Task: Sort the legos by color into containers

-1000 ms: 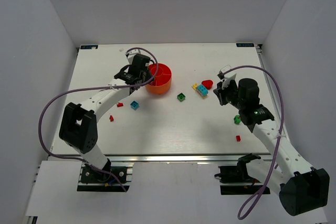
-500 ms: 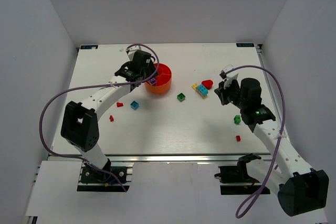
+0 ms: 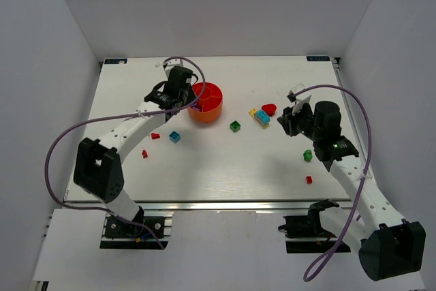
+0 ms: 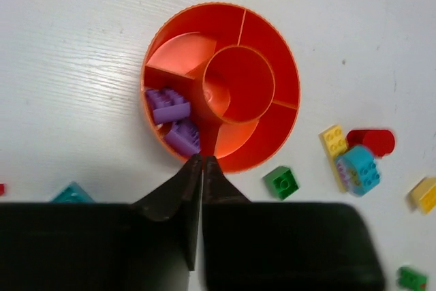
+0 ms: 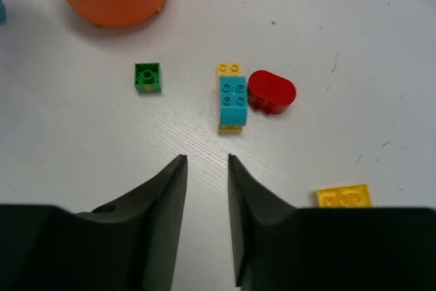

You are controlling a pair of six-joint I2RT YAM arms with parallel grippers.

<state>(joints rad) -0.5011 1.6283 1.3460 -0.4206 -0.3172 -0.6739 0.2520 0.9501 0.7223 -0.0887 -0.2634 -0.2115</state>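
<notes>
Orange bowl (image 4: 274,37), two purple legos (image 4: 167,105) inside (same wedge)

One red-orange bowl (image 3: 204,115) stands on the surface (image 3: 225,161), with two purple legos (image 4: 167,105) inside it, both in one wedge. Outside the bowl lie ten more: four red legos (image 3: 270,109), one rounded and three tiny, two green legos (image 3: 235,126), two cyan legos (image 3: 175,137) and two yellow legos (image 5: 344,197). One cyan is stuck on one yellow, beside the rounded red, to the bowl's right in the top view.
</notes>
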